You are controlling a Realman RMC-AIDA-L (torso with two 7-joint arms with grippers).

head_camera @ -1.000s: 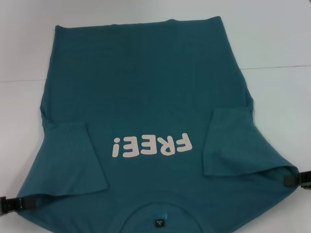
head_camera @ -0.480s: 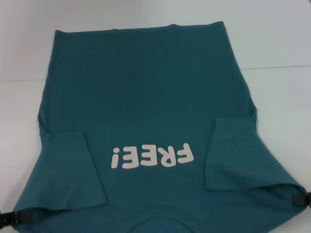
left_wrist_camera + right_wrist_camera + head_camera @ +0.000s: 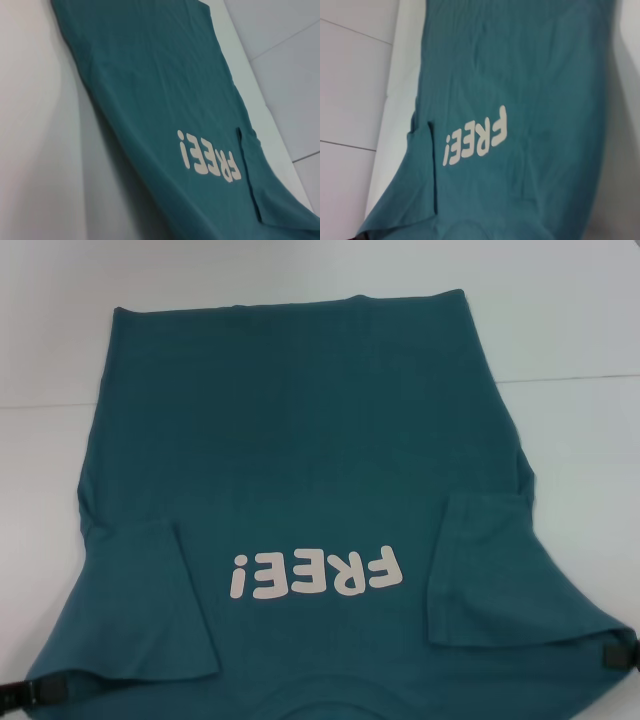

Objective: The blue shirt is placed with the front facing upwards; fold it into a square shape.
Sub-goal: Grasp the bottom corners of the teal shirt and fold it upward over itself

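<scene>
The blue shirt point(image 3: 300, 480) lies front up on the white table point(image 3: 570, 320), filling the middle of the head view, its hem toward the top of the frame and the white "FREE!" lettering point(image 3: 315, 573) upside down near the bottom. Both sleeves are folded in over the chest. The left gripper point(image 3: 35, 695) is clamped on the shoulder corner at lower left; the right gripper point(image 3: 620, 655) is clamped on the shoulder corner at lower right

Tabletop point(image 3: 570, 330) — bare white strips run along the far edge and both sides of the shirt point(image 3: 300, 440). Near corners taken: left claw point(image 3: 40, 693) and right claw point(image 3: 618, 655) sit at the shirt's shoulders.
</scene>
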